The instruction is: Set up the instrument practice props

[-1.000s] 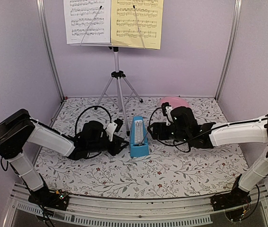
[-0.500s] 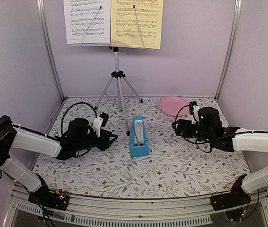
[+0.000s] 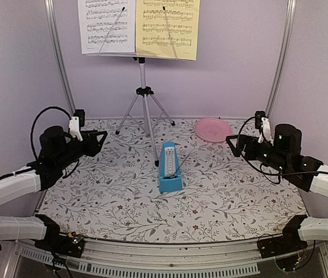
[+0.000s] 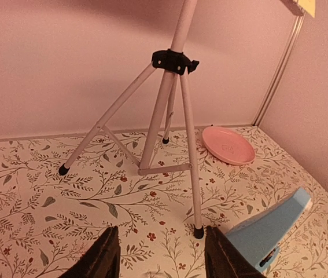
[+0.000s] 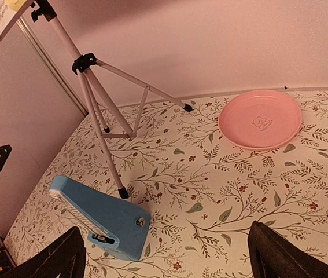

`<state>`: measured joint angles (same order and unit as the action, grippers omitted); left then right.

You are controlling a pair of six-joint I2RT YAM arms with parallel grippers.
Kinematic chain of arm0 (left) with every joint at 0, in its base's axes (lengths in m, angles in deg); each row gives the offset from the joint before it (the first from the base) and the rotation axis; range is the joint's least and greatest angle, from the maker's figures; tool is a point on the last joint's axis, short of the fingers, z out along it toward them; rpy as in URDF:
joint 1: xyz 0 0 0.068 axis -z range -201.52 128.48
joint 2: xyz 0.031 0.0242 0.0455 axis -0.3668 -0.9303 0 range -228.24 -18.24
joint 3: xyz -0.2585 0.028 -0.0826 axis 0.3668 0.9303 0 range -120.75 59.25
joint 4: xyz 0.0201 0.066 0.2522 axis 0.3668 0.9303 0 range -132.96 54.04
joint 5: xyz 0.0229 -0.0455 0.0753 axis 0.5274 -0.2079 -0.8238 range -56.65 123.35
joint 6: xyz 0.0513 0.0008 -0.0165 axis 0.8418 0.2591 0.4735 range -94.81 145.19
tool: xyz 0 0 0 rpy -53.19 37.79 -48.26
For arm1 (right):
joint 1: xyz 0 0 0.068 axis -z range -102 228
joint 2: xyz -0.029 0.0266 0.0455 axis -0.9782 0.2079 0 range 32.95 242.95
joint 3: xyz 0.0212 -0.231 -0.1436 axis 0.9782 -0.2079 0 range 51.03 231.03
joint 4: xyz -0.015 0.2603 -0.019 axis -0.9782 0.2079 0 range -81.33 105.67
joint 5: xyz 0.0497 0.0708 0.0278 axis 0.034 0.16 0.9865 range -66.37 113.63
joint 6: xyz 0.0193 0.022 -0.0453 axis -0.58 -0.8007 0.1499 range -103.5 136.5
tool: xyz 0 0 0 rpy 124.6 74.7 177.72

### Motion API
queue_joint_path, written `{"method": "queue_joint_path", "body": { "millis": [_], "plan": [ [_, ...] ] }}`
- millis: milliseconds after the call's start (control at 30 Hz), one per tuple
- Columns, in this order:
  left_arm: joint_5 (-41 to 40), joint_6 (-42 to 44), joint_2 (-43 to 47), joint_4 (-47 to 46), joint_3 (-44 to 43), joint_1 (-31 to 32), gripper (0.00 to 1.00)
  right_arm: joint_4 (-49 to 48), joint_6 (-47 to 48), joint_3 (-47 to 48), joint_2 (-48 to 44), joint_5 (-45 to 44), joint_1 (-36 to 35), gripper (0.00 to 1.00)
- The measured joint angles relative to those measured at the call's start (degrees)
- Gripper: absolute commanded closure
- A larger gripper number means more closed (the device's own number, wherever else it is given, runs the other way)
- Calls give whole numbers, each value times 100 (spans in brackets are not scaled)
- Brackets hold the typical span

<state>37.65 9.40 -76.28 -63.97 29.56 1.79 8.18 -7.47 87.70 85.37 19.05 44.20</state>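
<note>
Setup looks done. White sheet (image 3: 106, 26) and yellow sheet (image 3: 168, 28) sit on the stand (image 3: 143, 75). The metronome (image 3: 169, 168) stands midway between left hand (image 3: 99, 139), part open, and right hand (image 3: 233, 145), wide open. Both empty.

**Top view.** I look from high behind the near edge of the table (image 3: 123, 202), facing forward and down. The metronome (image 3: 170, 168) sits near frame centre at middle distance, and the music stand (image 3: 144, 110) rises behind it.

**Left wrist view.** My camera rides high on the left gripper (image 3: 97, 139), left of the metronome. It faces right and toward the back wall, so the metronome shows only at the lower right corner.

**Right wrist view.** From the right gripper (image 3: 231, 142), right of the metronome, I face left and slightly down. The metronome lies at lower left.

**Shared field.** All three views hold the metronome, the stand's tripod legs and the pink plate (image 3: 213, 129).
</note>
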Motion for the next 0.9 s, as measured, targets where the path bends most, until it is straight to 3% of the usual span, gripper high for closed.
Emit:
{"method": "queue_joint_path", "body": {
  "millis": [133, 200, 233, 267, 567, 900],
  "plan": [
    [280, -216, -15, 426, -306, -37, 33, 105, 92, -94, -199, 273, 9, 1],
    [422, -310, -33, 608, -380, -39, 18, 116, 87, -186, -297, 396, 9, 1],
    [490, -376, -55, 688, -413, -39, 4, 103, 79, -258, -341, 479, 9, 1],
    [564, -433, -90, 754, -431, -39, 1, 83, 59, -341, -376, 542, 9, 1],
    [831, -841, -369, 1143, -280, -42, 1, -514, -498, -1209, 225, 1246, 11, 1],
    [1119, -1504, -1110, 1064, 61, -44, 1, -1344, -997, -1467, 1082, 1764, 11, 1]
  ]
}}
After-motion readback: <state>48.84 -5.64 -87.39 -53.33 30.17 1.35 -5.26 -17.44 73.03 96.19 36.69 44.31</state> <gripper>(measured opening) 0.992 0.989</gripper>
